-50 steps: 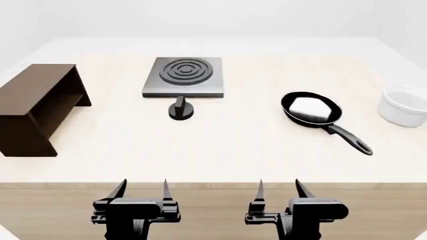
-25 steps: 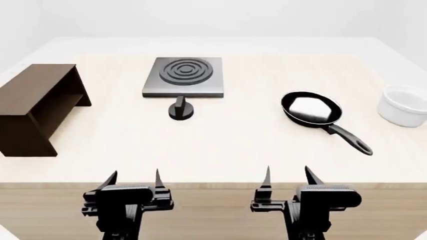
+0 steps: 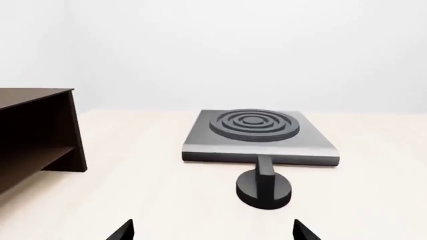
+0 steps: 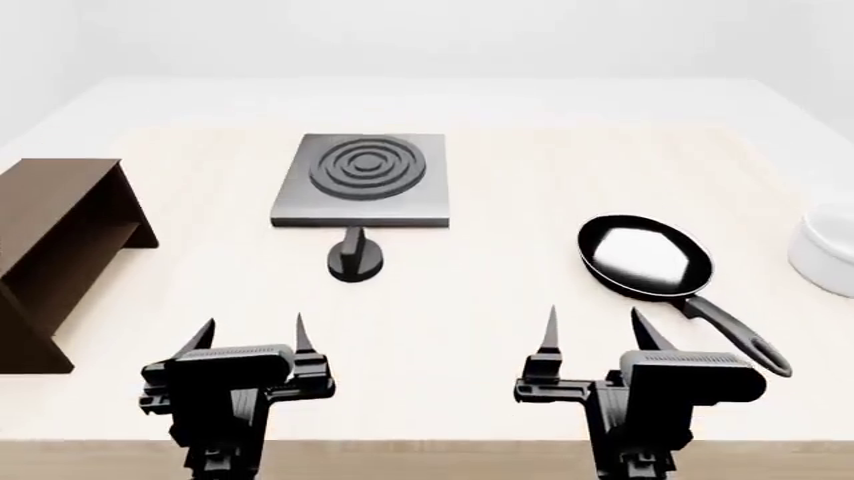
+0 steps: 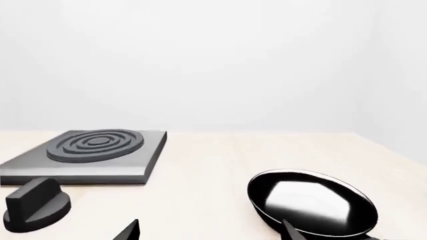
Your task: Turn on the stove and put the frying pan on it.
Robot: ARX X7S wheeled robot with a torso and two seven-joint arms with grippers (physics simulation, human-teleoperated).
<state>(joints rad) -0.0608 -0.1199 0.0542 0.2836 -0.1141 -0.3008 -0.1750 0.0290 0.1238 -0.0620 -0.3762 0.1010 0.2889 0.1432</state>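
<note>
The grey stove (image 4: 360, 180) with dark burner rings lies far centre-left on the table; it also shows in the left wrist view (image 3: 257, 135) and right wrist view (image 5: 93, 155). Its round black knob (image 4: 355, 257) sits just in front of it, seen too in the left wrist view (image 3: 264, 186) and right wrist view (image 5: 37, 205). The black frying pan (image 4: 643, 258) lies at right, handle (image 4: 731, 330) pointing toward me; it shows in the right wrist view (image 5: 312, 201). My left gripper (image 4: 251, 337) is open and empty, short of the knob. My right gripper (image 4: 594, 330) is open and empty, near the pan's handle.
A brown wooden shelf (image 4: 54, 250) stands at the left, also in the left wrist view (image 3: 33, 135). A white bowl (image 4: 830, 245) sits at the far right edge of the head view. The table's front edge (image 4: 427, 445) runs just under both grippers.
Both grippers have moved forward over the table, toward the knob and the pan. The head view has shifted forward and down. Both stay open.
</note>
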